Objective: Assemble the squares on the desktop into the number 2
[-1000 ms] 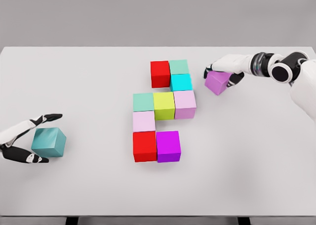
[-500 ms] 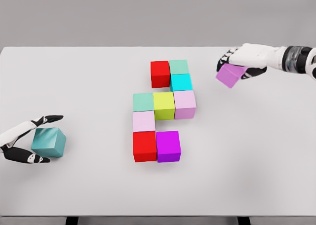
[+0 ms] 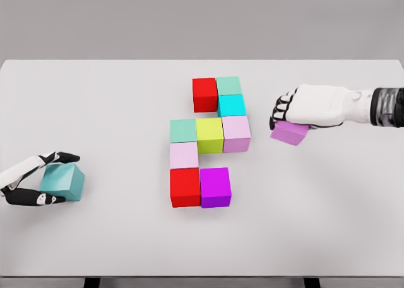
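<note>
Gripping a smooth matte violet cube (image 3: pixel 290 132): right robot hand (image 3: pixel 302 111).

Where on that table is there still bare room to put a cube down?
Bare table lies between the teal cube in the left hand and the colored block cluster, and along the whole near edge. The gap right of the magenta block is free too. Crowded: between the cluster's pink block and the purple cube under the right hand.

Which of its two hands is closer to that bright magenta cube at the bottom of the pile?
The right hand, up and to the right of the magenta cube, holding a purple cube. The left hand is farther, at the table's left edge around a teal cube.
</note>
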Available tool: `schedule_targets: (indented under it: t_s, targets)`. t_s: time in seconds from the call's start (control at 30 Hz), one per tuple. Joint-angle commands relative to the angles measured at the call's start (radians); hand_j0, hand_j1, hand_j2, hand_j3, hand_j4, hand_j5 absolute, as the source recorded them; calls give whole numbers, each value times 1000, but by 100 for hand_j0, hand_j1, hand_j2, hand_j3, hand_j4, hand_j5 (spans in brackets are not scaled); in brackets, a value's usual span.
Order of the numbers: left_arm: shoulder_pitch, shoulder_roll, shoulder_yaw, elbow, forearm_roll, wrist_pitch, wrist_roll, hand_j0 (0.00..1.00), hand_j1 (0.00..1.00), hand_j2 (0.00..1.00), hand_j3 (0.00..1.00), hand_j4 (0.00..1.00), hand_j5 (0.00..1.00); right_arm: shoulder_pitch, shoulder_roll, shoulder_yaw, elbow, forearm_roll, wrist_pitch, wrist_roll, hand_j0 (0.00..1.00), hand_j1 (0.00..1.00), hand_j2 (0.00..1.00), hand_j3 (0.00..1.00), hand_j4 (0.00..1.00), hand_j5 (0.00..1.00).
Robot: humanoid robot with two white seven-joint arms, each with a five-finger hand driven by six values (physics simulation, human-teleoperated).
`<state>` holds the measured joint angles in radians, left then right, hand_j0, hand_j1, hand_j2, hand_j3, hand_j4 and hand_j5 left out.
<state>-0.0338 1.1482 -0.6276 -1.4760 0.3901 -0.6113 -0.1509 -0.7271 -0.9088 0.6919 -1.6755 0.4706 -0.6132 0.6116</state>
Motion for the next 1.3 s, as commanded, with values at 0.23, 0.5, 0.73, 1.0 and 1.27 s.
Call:
schedule_targets:
  t_s: [0.23, 0.5, 0.73, 1.0, 1.27]
  targets:
    - [8, 2, -4, -1, -2, 0, -1, 44, 44, 44, 44, 44, 44, -2, -12, 133, -78, -3, 2, -1, 52, 52, 52, 52, 52, 52]
    - [-5, 4, 3, -4, 9, 0, -1, 36, 36, 36, 36, 36, 36, 11, 11, 169, -79, -9, 2, -1, 55, 55, 55, 55, 55, 55]
    - [-41, -7, 14, -4, 9, 0, -2, 30, 30, 30, 30, 30, 30, 8, 13, 210, -81, -49, 2, -1, 55, 55, 55, 55, 55, 55]
    - [-107, -62, 12, -4, -2, 0, -2, 28, 28, 28, 28, 28, 28, 5, 39, 244, -82, -63, 2, -1, 55, 55, 55, 55, 55, 55]
    - [-164, -119, 11, -1, -4, 0, -2, 28, 28, 28, 28, 28, 28, 3, 39, 252, -82, -64, 2, -1, 60, 60, 60, 60, 60, 60]
